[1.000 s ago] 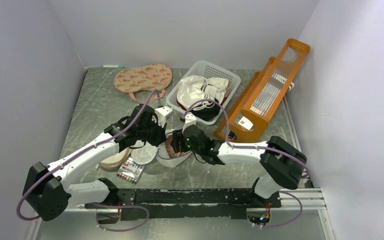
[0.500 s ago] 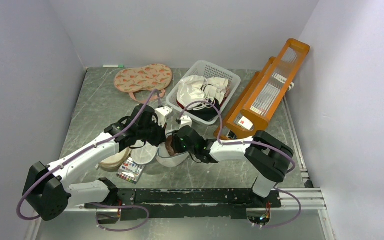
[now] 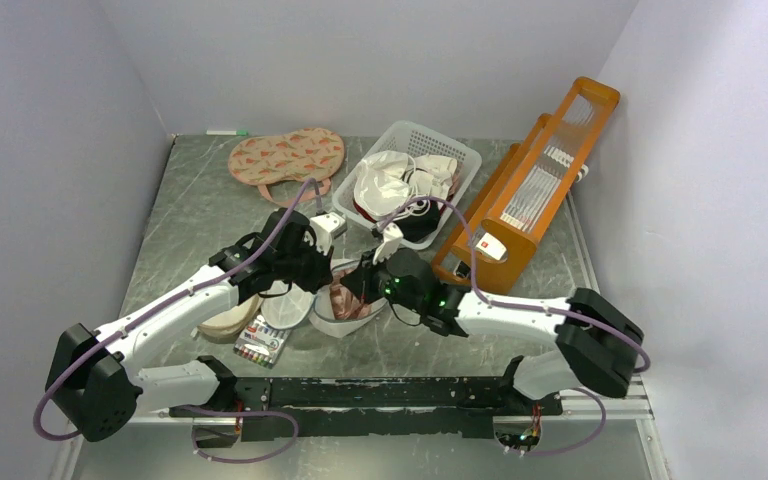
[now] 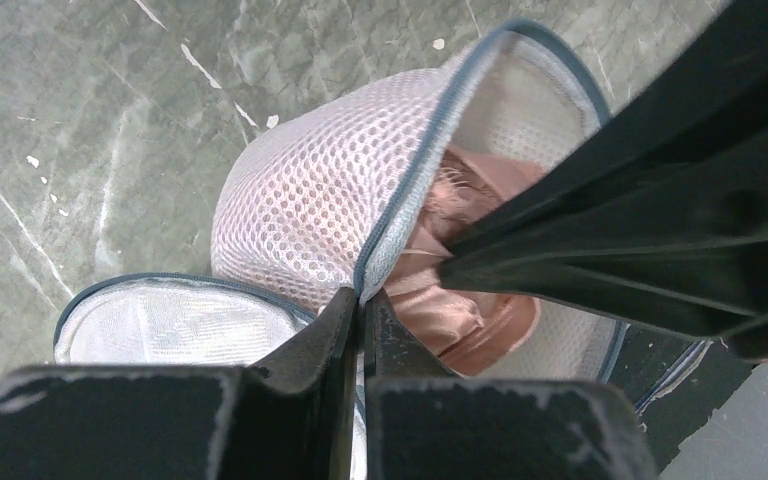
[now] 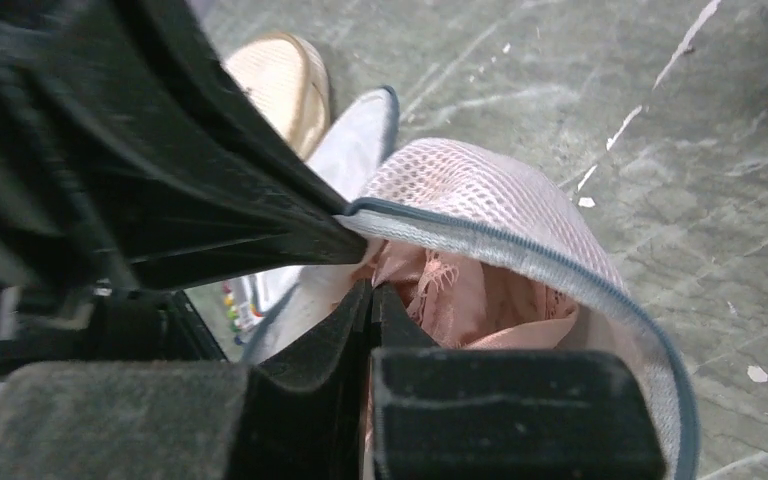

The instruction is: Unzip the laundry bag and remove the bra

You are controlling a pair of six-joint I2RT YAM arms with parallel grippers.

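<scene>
Left gripper: clenched. My fingers are pressed together on the grey-blue zipper rim of the laundry bag, holding one mesh wall up off the table so that the mouth gapes.

Right gripper: closed to a point inside that mouth. It appears to be pinching a fold of the bra, but the fabric hides the exact bite, so I record the grasp as probable only.

The bra sits bunched inside the raised half of the bag, and pink satin with a frayed lace edge shows above the rim. No part of it hangs outside.

The other half of the bag lies flat on the table, just beside my left fingers.

Task status:
- Unzipping looks complete, since the two halves stand well open.
- Removal is not yet done. The bra must come up past the rim while my left grip keeps the bag down and open.

Nearby are a beige round pouch and a pack of coloured pens, just beside the bag. A white basket of garments stands farther back.
</scene>
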